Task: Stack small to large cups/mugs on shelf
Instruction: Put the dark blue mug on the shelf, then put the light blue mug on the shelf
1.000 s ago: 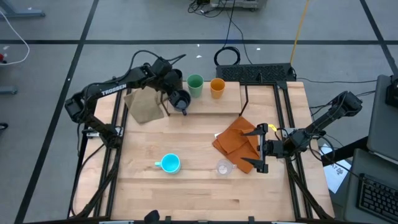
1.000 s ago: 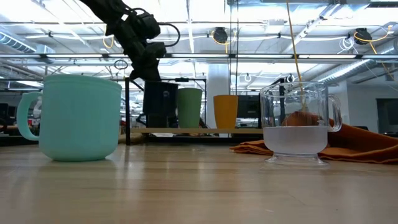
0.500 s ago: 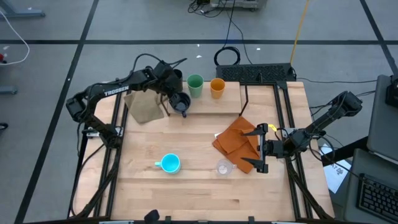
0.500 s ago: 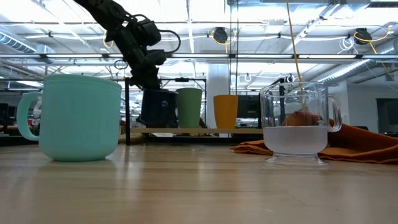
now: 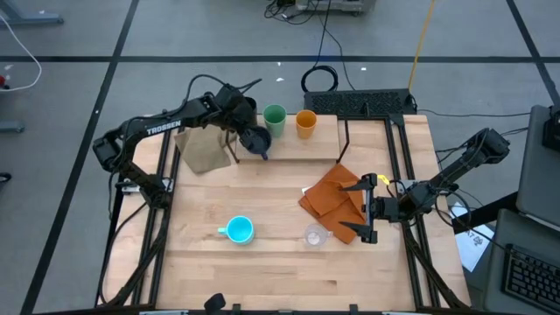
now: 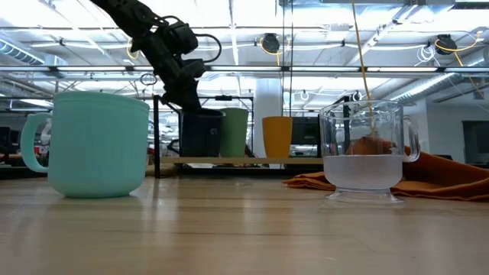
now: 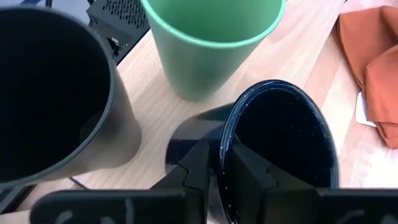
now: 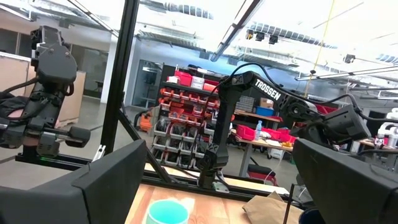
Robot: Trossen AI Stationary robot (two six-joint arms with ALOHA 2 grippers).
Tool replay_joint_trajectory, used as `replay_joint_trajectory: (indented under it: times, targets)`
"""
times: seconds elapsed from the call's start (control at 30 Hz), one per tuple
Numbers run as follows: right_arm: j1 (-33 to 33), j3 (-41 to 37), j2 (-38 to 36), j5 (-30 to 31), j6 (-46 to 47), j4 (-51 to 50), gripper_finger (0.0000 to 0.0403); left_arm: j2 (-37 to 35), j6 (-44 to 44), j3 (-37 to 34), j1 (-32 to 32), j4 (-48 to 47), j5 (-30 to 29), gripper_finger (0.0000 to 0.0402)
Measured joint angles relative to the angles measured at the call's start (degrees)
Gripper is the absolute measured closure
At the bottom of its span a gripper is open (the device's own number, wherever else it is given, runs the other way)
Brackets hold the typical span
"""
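L gripper [image 5: 248, 137] at upper left-centre of high view, over the shelf [image 5: 319, 140]. Fingers slightly parted around the rim of the navy mug [image 5: 257, 139]: L wrist view shows one finger [image 7: 198, 167] outside the wall, the other inside, mug [image 7: 280, 149] sitting on the shelf board. Just beside it the green cup [image 5: 275, 118], upright, and further right the orange cup [image 5: 305, 122], both on shelf, upper centre. In L wrist view a dark brown cup [image 7: 53, 93] fills the left side, close beside the navy mug, green cup [image 7: 211, 43] at top centre. Low view: L gripper [image 6: 186, 92] comes down from upper left onto navy mug [image 6: 202, 134], which touches or overlaps green cup [image 6: 233, 131]; can't tell which.

R gripper [image 5: 361, 219] at right-centre of high view, fingers spread wide, holding nothing, just over the edge of an orange cloth [image 5: 331, 197]. Clear cup [image 5: 315, 235] lower centre on table [image 5: 262, 271], near the cloth. Light blue mug [image 5: 238, 230] lower left-centre, apart from clear cup. Tan cloth [image 5: 203, 147] left of the navy mug, partly under L arm.

Low view: blue mug [image 6: 90, 145] big at left, clear cup [image 6: 368, 153] at right, both on the tabletop.
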Motion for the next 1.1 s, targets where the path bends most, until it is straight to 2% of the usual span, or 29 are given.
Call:
replay_joint_trajectory:
  times: [0.4,0.77,1.1]
  targets:
    - [0.0,0.0,0.0,-0.01,-0.02,0.0,0.0009,0.0,0.31,0.0,0.0,-0.36,0.48,0.0369]
    - [0.0,0.0,0.0,0.0,-0.02,-0.02,0.0009,-0.07,0.2,0.04,0.24,-1.68,0.48,0.0327]
    - [0.0,0.0,0.0,-0.01,0.31,-0.39,0.0009,-0.09,0.24,0.07,0.96,-1.33,0.47,0.0323]
